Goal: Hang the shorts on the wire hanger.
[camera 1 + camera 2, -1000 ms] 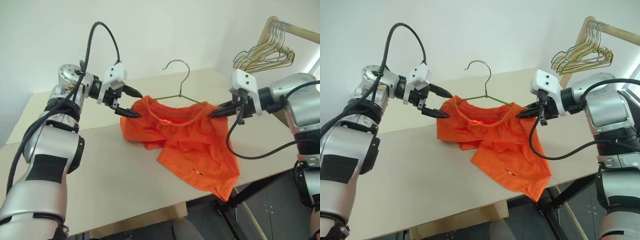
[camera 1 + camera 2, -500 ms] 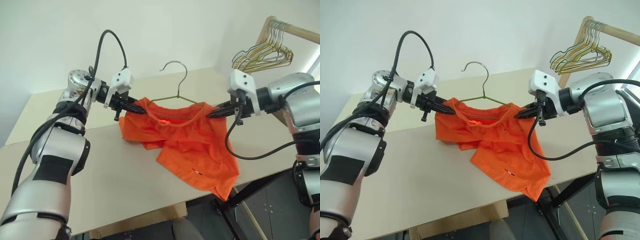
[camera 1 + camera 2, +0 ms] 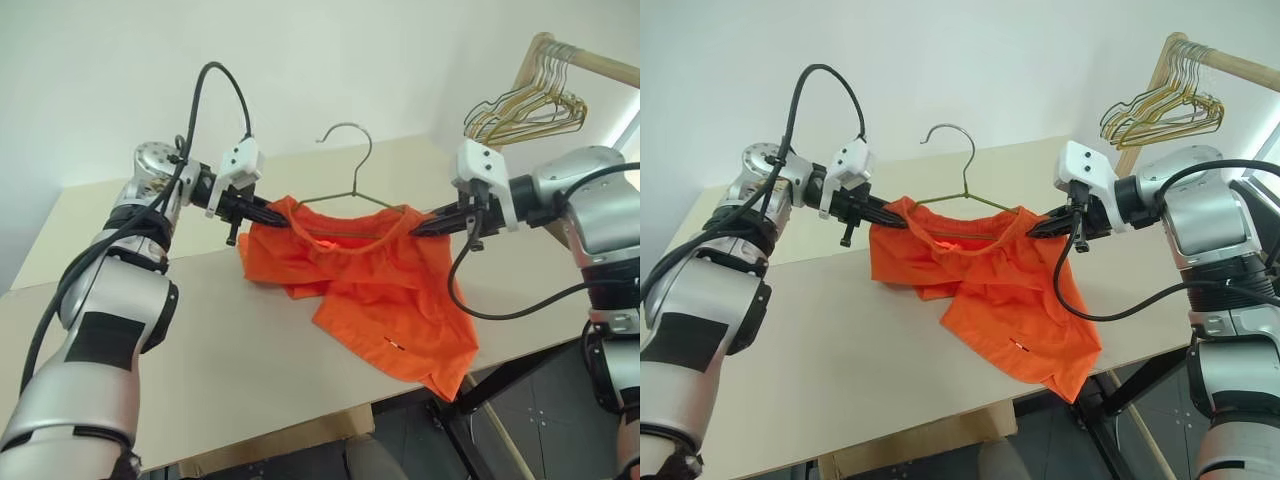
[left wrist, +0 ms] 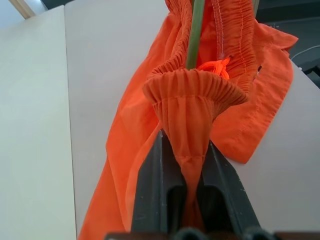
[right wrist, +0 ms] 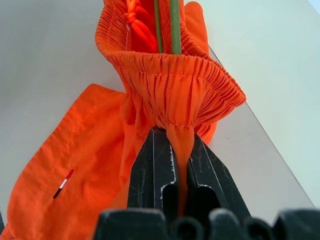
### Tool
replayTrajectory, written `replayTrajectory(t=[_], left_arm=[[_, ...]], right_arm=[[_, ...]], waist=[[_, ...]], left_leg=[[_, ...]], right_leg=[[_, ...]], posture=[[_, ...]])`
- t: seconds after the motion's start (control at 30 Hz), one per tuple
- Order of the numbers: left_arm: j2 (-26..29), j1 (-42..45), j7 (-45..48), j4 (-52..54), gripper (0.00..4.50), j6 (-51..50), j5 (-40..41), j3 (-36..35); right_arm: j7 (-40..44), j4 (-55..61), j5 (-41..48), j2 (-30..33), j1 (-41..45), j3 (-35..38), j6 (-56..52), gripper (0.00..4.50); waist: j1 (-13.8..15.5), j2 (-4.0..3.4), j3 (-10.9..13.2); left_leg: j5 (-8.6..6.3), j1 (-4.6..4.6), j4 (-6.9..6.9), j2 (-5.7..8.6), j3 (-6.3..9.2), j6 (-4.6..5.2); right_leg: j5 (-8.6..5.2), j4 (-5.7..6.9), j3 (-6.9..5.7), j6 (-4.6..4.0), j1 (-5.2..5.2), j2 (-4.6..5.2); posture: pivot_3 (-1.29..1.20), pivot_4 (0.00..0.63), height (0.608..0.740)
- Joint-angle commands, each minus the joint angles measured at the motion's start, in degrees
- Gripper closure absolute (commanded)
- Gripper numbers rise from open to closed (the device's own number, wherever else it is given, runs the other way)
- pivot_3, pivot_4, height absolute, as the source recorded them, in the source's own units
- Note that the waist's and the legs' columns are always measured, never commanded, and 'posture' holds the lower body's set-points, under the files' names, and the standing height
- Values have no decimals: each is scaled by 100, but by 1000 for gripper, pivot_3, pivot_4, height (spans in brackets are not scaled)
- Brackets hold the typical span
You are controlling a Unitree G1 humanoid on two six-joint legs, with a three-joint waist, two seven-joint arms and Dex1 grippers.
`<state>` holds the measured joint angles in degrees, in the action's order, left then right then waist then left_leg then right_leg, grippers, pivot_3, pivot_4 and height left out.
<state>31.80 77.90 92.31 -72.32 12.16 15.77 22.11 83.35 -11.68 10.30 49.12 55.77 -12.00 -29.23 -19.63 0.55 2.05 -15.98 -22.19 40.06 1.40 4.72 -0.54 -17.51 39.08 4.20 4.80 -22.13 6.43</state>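
The orange shorts [image 3: 385,295] are held up by the waistband over the table, with the legs trailing down onto it. The wire hanger [image 3: 352,140] sits inside the waistband, its hook standing up above the fabric. My left gripper [image 3: 283,215] is shut on the left end of the gathered waistband [image 4: 192,95], with cloth pinched between the fingers [image 4: 150,185]. My right gripper [image 3: 418,228] is shut on the right end [image 5: 170,90]. In both wrist views the hanger wire [image 5: 174,25] runs through the waistband opening.
The beige table [image 3: 220,340] extends left and toward me; its front edge runs under the hanging shorts' hem. A wooden rail with a bunch of gold and dark hangers [image 3: 530,105] stands at the back right, behind my right arm.
My left gripper, open beside the waistband's left end a second ago, has moved in and shut on it. The right gripper has kept its grip and place.
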Motion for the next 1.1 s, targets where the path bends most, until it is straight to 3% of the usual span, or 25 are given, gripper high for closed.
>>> replayTrajectory(t=[0.03,0.13,0.47,0.5,0.63,0.73,0.9,1.1], left_arm=[[-37,91,19,81,3904,37,57,-188],[-34,86,19,127,3208,71,90,-188],[244,-8,19,259,163,312,80,77],[310,-7,19,255,40,328,105,7],[633,58,19,324,40,201,427,-451],[780,120,19,367,40,-151,846,-1221],[958,-431,19,1160,40,-1153,1961,-2239],[706,-1262,19,2224,40,-2344,2885,-3274]], right_arm=[[-10,183,74,-30,147,127,109,4500],[-25,172,67,-23,132,135,91,4500],[-164,31,56,123,35,271,-30,4500],[-198,-15,48,175,-5,303,-28,4500],[-456,-163,-35,489,-284,473,-131,4500],[-892,-244,-32,767,-543,788,-517,4500],[-1909,143,223,1201,-1174,1830,-2100,4500],[-3372,413,161,1234,-1741,2961,-3825,4500]], waist=[[0,0,0],[-1,0,0],[-6,0,0],[-6,0,0],[-2,0,0],[5,0,0],[66,-4,-2],[80,-11,-6]], left_leg=[[0,0,0,0,0,0],[0,0,1,0,0,0],[0,2,0,-1,0,0],[0,1,0,-1,0,0],[0,-1,0,0,0,1],[0,0,-2,-1,0,1],[0,0,-2,-5,2,1],[4,10,0,-10,1,7]], right_leg=[[0,0,0,0,0,0],[0,0,0,0,1,0],[0,1,0,0,1,0],[0,1,0,0,1,0],[0,-1,0,0,0,1],[0,-1,0,1,-2,2],[-1,1,0,2,0,7],[-1,10,7,1,8,9]], posture=[[-260,0,740],[-260,0,740],[-268,0,740],[-270,0,740],[-271,0,740],[-265,0,740],[-270,0,740],[-301,0,740]])
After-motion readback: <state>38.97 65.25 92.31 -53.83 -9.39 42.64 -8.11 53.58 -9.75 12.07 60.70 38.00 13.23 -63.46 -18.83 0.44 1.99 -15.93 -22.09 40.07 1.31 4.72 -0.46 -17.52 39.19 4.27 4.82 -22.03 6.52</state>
